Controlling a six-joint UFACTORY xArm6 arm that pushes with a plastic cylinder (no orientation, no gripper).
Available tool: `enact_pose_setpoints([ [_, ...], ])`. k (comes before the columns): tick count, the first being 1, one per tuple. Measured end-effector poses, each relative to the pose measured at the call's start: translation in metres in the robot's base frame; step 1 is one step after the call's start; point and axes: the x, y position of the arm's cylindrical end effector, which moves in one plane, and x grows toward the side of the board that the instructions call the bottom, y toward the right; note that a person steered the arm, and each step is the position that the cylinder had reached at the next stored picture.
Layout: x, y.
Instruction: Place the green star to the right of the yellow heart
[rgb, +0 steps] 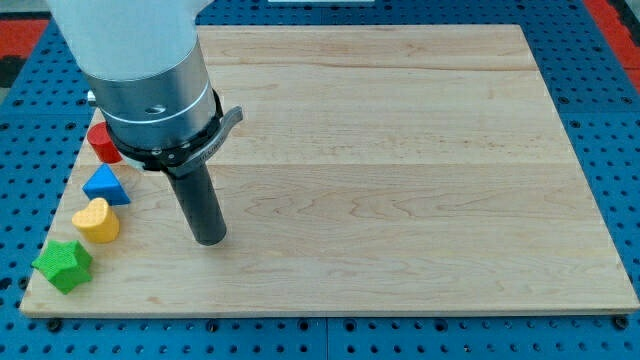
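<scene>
The green star (63, 265) lies near the board's bottom left corner. The yellow heart (97, 220) sits just above and to the right of it, close but apart. My tip (210, 238) rests on the board to the right of the yellow heart, about a hundred pixels away, and up and to the right of the green star. It touches no block.
A blue triangle (106, 186) lies above the yellow heart. A red block (102, 142) lies above that, partly hidden by the arm's grey body (150, 90). All blocks line the wooden board's (400, 200) left edge. Blue pegboard surrounds the board.
</scene>
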Motion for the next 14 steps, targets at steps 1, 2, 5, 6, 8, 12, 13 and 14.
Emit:
enact_pose_setpoints([
  [1, 0.0, 0.0],
  [2, 0.0, 0.006],
  [5, 0.075, -0.028],
  [6, 0.078, -0.049],
  [8, 0.078, -0.07],
  [12, 0.079, -0.095],
  [13, 0.079, -0.112],
  [14, 0.078, -0.13],
])
